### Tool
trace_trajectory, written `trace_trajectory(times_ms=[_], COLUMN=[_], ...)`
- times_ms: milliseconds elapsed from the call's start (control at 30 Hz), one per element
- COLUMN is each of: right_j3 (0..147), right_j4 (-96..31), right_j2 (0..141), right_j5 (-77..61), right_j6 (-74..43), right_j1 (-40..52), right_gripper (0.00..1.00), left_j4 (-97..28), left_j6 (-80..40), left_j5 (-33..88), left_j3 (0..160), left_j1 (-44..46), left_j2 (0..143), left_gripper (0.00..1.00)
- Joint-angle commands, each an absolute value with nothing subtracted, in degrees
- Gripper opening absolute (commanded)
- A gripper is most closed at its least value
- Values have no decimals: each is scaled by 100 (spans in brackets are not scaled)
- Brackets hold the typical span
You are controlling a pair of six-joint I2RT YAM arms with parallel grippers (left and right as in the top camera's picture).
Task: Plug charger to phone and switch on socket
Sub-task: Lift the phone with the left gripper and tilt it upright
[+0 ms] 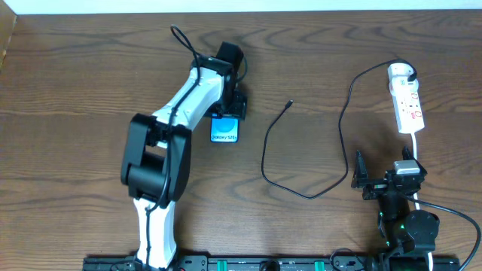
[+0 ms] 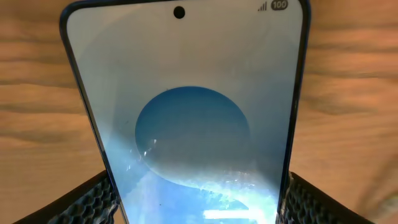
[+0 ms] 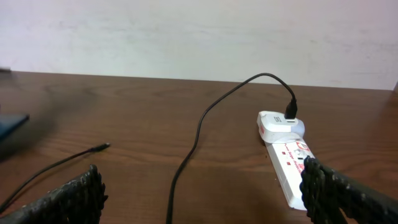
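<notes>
The phone [image 1: 224, 132] shows its light blue screen left of the table's middle, with my left gripper [image 1: 226, 119] shut on its far end. In the left wrist view the phone [image 2: 186, 124] fills the frame, and both pads [image 2: 93, 199] press on its long edges. The charger [image 1: 265, 150], a thin black cable, loops across the middle of the table. Its free connector [image 1: 290, 103] lies to the right of the phone. The cable's other end runs into a white plug [image 1: 401, 73] on the socket [image 1: 407, 102] at the right. My right gripper [image 1: 388, 169] stands open just short of the socket [image 3: 286, 162], holding nothing.
The socket's white cord [image 1: 416, 147] runs back past my right gripper toward the table's front edge. A pale wall [image 3: 199, 31] rises behind the table's far edge. The charger [image 3: 193, 143] crosses the wood between my right fingers.
</notes>
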State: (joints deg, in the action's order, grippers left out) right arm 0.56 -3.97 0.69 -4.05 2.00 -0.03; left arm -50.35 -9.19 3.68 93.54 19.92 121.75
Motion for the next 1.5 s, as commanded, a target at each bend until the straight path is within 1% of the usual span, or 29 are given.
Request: trace_trajectory(times_ms=[0,333,500,633,767,1000,1233,1467], right_j3=[32,32,32,32,32,32,32,32], right_j4=[-403,-403,-403,-403,-403,-403,-403,-401], right_j2=[38,38,38,38,38,38,38,38], right_j5=[-375,-375,-375,-375,-375,-375,-375,-375], right_j6=[242,242,242,242,242,242,242,242], right_j1=[47,47,47,47,47,47,47,47], right_gripper=[99,99,99,99,99,99,99,99], left_j4=[-5054,-5177,-5304,-5306,-5306,-5299,-5236,-5236], left_j6=[-1164,-1531,-2381,-2480,-2718,-3898,-5085,-6132], left_j5=[495,1317,1411,2112,2530,2967,3964,4644], left_j3=[9378,9378,9378,9378,9378,9378,9378,9378], left_j1=[1922,1619,1426,1247,1114,873,646,519], left_j2=[11559,10973,10814,10809,10809,10809,10809,10809], left_gripper=[76,76,73,72,72,72,73,72])
